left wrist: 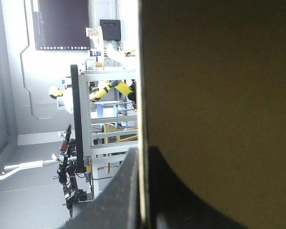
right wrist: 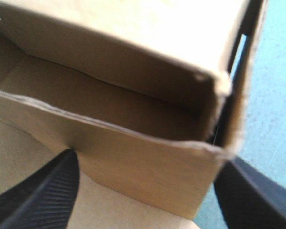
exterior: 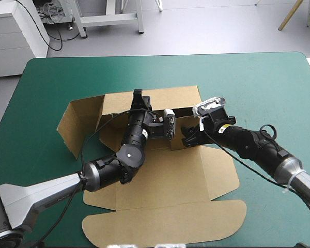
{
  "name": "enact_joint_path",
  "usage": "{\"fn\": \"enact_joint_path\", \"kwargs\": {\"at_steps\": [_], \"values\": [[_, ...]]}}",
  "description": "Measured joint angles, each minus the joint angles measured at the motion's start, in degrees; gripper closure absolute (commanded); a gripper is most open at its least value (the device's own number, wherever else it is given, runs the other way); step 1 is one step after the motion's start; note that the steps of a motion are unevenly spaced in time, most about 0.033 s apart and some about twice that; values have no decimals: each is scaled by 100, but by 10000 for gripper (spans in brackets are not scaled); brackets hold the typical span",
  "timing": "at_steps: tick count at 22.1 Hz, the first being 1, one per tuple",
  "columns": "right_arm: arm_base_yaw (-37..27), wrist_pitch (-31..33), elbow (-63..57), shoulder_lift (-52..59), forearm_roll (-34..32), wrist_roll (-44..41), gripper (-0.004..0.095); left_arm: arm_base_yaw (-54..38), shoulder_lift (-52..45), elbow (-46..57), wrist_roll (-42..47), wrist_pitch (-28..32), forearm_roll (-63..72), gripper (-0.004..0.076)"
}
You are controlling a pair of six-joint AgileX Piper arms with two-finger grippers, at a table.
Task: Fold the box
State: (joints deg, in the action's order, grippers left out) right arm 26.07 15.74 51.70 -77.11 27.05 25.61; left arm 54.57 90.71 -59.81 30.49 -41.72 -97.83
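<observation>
Two end effectors are attending to one box (exterior: pixel 168 173), which is lying at the middle of the teal-green desk (exterior: pixel 258 77) as a part-raised brown sheet. Its long axis is running from the rounded lid flap (exterior: pixel 165 227) at the near edge to the far wall (exterior: pixel 173 97), which is standing upright.

Item 1, left end effector (exterior: pixel 139 99): it is reaching in over the tray floor to the top of the far wall. Its wrist view is showing the black fingers (left wrist: pixel 117 200) all but closed with a thin edge of board between them, so it is gripping the box.

Item 2, right end effector (exterior: pixel 188 135): it is sitting at the right-hand corner (right wrist: pixel 214 150) of the tray. Its fingers are standing apart, and the raised corner is lying directly ahead and between them, ungripped.

Item 3, left wall (exterior: pixel 75 126): it is splaying outward, well apart from both end effectors and nearer the left arm.

Judgement: the coming move is probably turning on the right-hand corner. The right arm is the nearer one, and the wall there is running across its open fingers, so closing them should pinch it while the left is steadying the far wall. The task is looking roughly half done, with the lid lying flat.
</observation>
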Motion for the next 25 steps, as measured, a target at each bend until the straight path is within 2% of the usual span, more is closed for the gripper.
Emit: {"fn": "enact_joint_path", "kwargs": {"at_steps": [2, 10, 12, 13, 14, 15, 17, 23, 25], "values": [[87, -246, -25, 0, -38, -25, 911, -5, 0, 0, 0, -90, 19, 734], [94, -353, -49, 0, -166, -8, 907, -52, 0, 0, 0, -203, 128, 725], [94, -353, -49, 0, -166, -8, 908, -52, 0, 0, 0, -131, 128, 638], [99, -353, -49, 0, -166, -1, 908, -52, 0, 0, 0, -30, 100, 521], [119, -353, -49, 0, -166, -1, 908, -32, 0, 0, 0, 97, 63, 451], [126, -353, -49, 0, -166, -1, 907, -33, 0, 0, 0, 154, 51, 323], [146, -353, -49, 0, -161, -1, 907, -26, 0, 0, 0, 244, 50, 214], [146, -292, 16, 0, -190, -190, 907, 588, 0, 0, 0, -442, 45, 223], [146, -88, 166, 0, -513, -596, 908, 911, 0, 0, 0, -849, 45, 223]]}}
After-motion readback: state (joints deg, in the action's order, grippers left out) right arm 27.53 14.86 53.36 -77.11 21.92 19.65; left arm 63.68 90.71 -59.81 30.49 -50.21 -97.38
